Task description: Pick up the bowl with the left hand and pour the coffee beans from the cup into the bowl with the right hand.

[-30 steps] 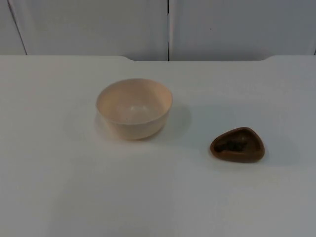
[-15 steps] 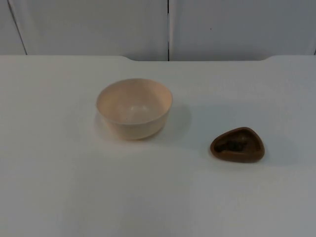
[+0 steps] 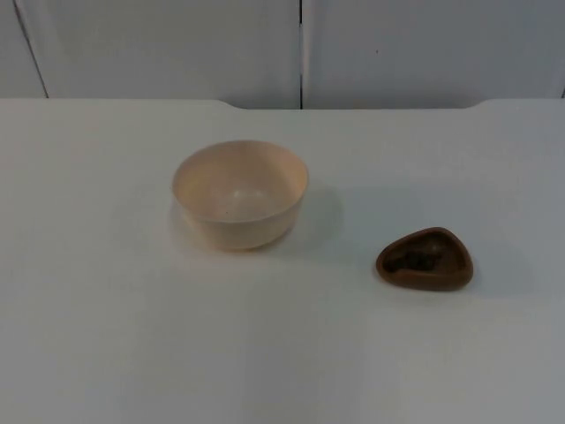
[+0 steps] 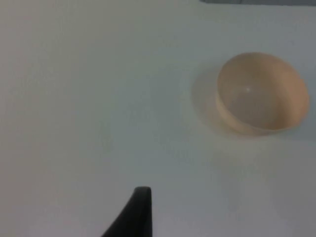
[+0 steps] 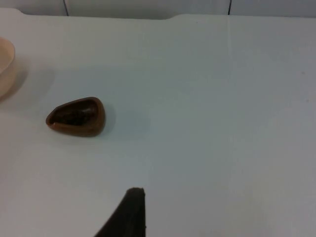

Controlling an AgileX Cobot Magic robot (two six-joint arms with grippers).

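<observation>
1. Nothing has changed on the tabletop (image 3: 106, 336) over the last second: the bowl (image 3: 239, 194) and the cup (image 3: 425, 259) sit just where they sat a second ago, and neither of my arms has come into the overhead view.

2. The bowl stands upright left of centre, its mouth open and its inside bare. The small brown cup stands well apart from it, to its right and a little nearer the front, with the dark coffee beans (image 3: 417, 260) still inside.

3. My left tool (image 4: 138, 210) hangs over bare tabletop, well short of the bowl (image 4: 259, 94). One black fingertip is in sight, so I cannot tell whether the tool is spread or pressed together.

4. My right tool (image 5: 131, 210) is likewise well clear of the cup (image 5: 76, 116), with the bowl's rim (image 5: 6, 66) just beyond it. Again I cannot tell how its fingers stand.

5. I judge from this that the task has not really begun: no grasp, no lift, no pour. The first step is still open, namely bringing my left tool to the bowl's rim, and the cup should wait until the bowl is held.
</observation>
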